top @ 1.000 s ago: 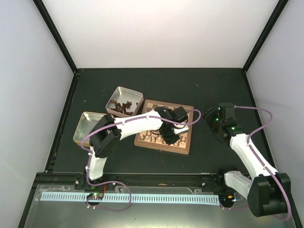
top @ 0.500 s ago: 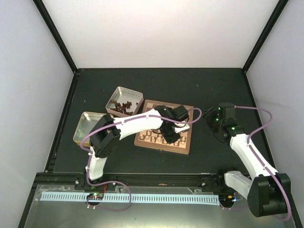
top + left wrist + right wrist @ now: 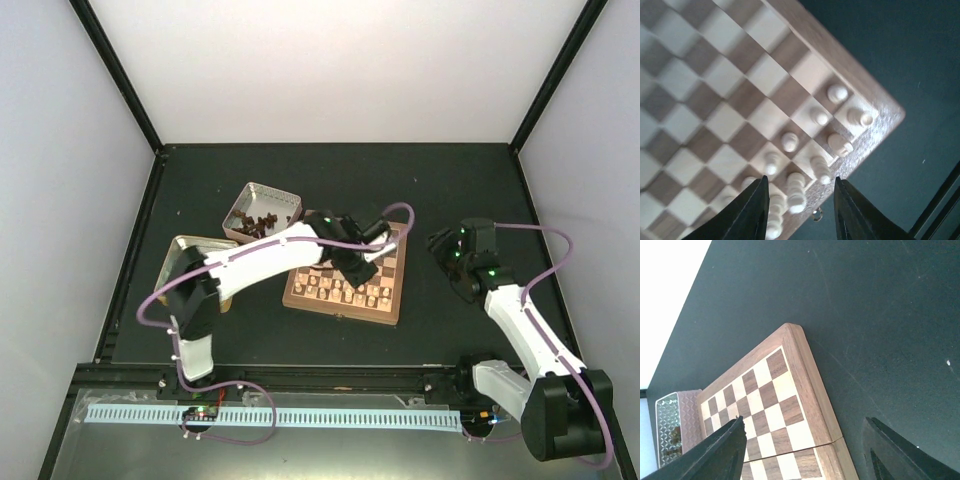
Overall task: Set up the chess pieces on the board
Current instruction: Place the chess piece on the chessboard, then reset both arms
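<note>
Left jaws apart over pale chess pieces (image 3: 790, 141), arm (image 3: 270, 258) outstretched.

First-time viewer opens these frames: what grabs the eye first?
The left arm stretches across the board, its left hand open just above the cream pieces lined up in the board's near rows. Next come the dark pieces, heaped in a tin by the board's far-left corner. The right hand hangs open off the board's right side.
</note>
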{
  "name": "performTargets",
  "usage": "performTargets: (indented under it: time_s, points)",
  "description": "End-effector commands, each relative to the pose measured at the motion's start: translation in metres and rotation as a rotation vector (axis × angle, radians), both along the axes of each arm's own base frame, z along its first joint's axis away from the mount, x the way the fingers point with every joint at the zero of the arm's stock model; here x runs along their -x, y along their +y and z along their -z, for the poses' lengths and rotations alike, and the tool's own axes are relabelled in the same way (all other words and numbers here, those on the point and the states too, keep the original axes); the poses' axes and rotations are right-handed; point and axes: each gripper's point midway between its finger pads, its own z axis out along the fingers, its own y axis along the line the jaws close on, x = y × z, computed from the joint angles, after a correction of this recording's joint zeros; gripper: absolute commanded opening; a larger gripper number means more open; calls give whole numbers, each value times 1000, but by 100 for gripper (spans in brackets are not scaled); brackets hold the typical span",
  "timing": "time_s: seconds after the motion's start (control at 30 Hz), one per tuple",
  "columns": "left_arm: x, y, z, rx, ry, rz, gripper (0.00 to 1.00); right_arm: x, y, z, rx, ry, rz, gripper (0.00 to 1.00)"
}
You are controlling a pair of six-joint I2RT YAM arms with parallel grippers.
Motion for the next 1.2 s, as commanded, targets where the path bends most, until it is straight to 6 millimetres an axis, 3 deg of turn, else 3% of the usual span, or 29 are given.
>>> performTargets:
  time_s: [0.0,0.1,0.23,0.4,0.53,0.7,0.93,1.17]
  points:
    - [-43,26,-89,206,-191,-200,42,-3,2,-20,59,-64,-79,65]
    - [-59,64,-120,304,-271,-324,50,-2,4,-32,104,-98,-136,66]
    - [-63,119,-150,419,-374,-434,60,4,4,-54,169,-161,-200,72]
    - [-37,179,-194,583,-604,-499,98,20,-10,-94,274,-273,-186,82]
    - [-9,214,-214,668,-696,-538,99,40,-22,-129,356,-367,-170,99]
    - [14,258,-226,699,-766,-657,99,70,-37,-161,469,-450,-153,100]
    - [48,307,-240,753,-851,-745,99,122,-64,-201,585,-607,-42,100]
    - [82,341,-259,828,-907,-763,99,161,-75,-212,593,-687,22,100]
